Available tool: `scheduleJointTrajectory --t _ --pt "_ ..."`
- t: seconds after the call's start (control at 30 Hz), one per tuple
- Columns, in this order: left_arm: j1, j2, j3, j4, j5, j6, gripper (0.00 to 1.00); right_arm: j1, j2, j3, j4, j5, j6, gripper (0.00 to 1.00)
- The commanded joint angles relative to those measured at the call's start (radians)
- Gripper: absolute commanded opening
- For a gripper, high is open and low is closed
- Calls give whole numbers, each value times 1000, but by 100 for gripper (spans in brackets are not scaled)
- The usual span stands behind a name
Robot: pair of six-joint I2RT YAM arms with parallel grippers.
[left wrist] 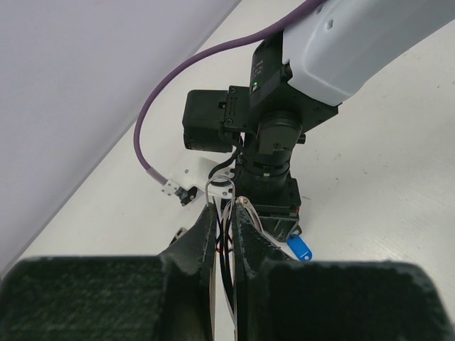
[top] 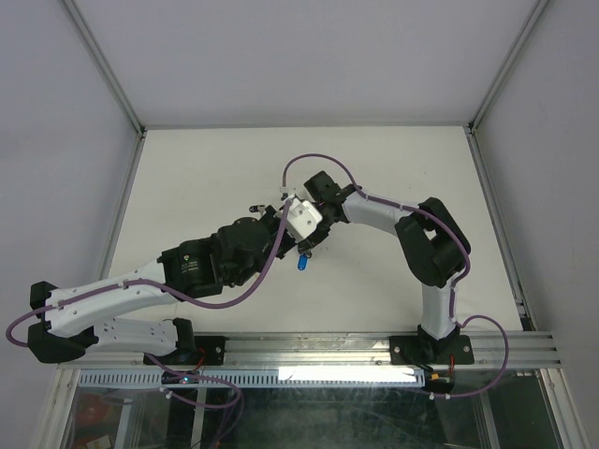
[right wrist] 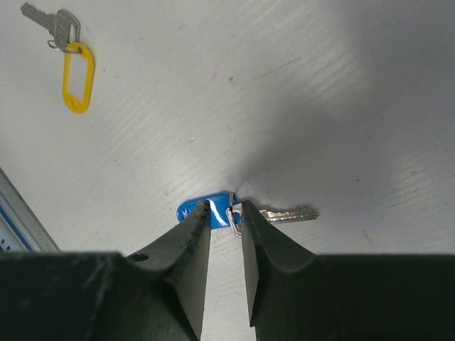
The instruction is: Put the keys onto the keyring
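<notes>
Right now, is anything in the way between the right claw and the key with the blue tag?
Nothing visible. The right gripper already straddles the blue-tagged silver key lying on the white table.

The table (top: pixel 187 187) is viewed from overhead; the blue-tagged key (right wrist: pixel 195 212), seen close below the right gripper (right wrist: pixel 226 213), is shared by all views.

Left end effector (left wrist: pixel 226 231) clamped, right end effector (right wrist: pixel 226 220) (lowered) narrowed

White table (top: pixel 187 187) ringed by pale grey walls (top: pixel 56 140) left, right and far, with metal corner posts (top: pixel 103 65), an aluminium rail (top: pixel 318 348) along the near edge and a glass panel (top: pixel 356 412) below it.
</notes>
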Motion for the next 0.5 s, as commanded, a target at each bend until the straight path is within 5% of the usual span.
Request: scheduleJointTrajectory --t 0.0,0.47 --pt "-2 -9 5 37 -18 -4 0 -5 -8 1 11 3 -14 27" --pt "-1 -9 7 37 -13 -5 0 2 13 -2 13 20 -7 29"
